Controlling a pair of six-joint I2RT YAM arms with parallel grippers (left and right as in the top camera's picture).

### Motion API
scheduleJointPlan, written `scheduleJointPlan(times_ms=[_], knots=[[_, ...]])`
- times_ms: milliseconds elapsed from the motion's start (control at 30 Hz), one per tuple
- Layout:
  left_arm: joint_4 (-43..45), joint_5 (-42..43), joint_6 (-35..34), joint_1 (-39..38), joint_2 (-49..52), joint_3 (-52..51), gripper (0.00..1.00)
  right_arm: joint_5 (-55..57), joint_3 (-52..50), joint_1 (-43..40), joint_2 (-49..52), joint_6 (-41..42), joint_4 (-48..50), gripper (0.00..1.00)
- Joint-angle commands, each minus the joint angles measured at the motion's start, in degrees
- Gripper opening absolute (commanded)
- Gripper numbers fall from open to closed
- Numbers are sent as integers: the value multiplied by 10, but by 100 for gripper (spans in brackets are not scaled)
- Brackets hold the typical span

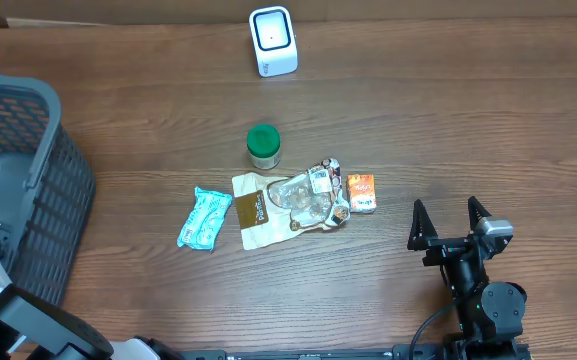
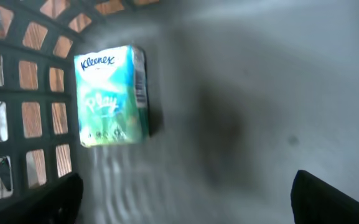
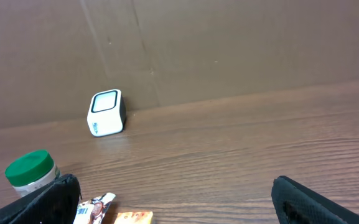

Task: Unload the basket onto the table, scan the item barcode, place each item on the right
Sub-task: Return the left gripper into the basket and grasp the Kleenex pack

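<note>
Kleenex pack [image 2: 112, 94], blue-green wrapper, lying inside the basket [image 2: 279, 74]: shown by the left wrist view only. Left gripper [image 2: 188, 199] and right gripper [image 1: 450, 222] both spread, empty

**Surface rundown, nothing fancy**

The bench top [image 1: 418, 120] is brown wood with clear grain, pretty matt. The basket [image 1: 63, 200] looks like matt grey plastic lattice. The scanner [image 1: 273, 42] is smooth white plastic, slightly shiny. The tissue pack [image 2: 111, 93] has glossy film. The clear wrapper [image 1: 308, 200] is crinkly and shiny.
</note>
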Motion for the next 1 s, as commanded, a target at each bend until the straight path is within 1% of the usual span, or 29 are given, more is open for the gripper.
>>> scheduleJointPlan(times_ms=[0,167,267,367,533,633,733,900,967], knots=[[33,-37,14,10,0,-35,88,5,-6,3,-5,0,3,100],[58,-34,17,37,0,-43,83,5,-6,3,-5,0,3,100],[69,-9,38,55,0,-43,75,5,-6,3,-5,0,3,100],[73,15,50,70,0,-45,72,5,-6,3,-5,0,3,100],[73,17,50,92,18,-45,72,4,-6,3,-5,0,3,100],[84,40,76,101,44,-45,72,5,-6,3,-5,0,3,100],[98,42,89,102,69,-45,71,5,-6,3,-5,0,3,100],[113,39,89,103,102,-45,70,5,-6,3,-5,0,3,100],[118,38,89,104,113,-45,68,5,-6,3,-5,0,3,100]])
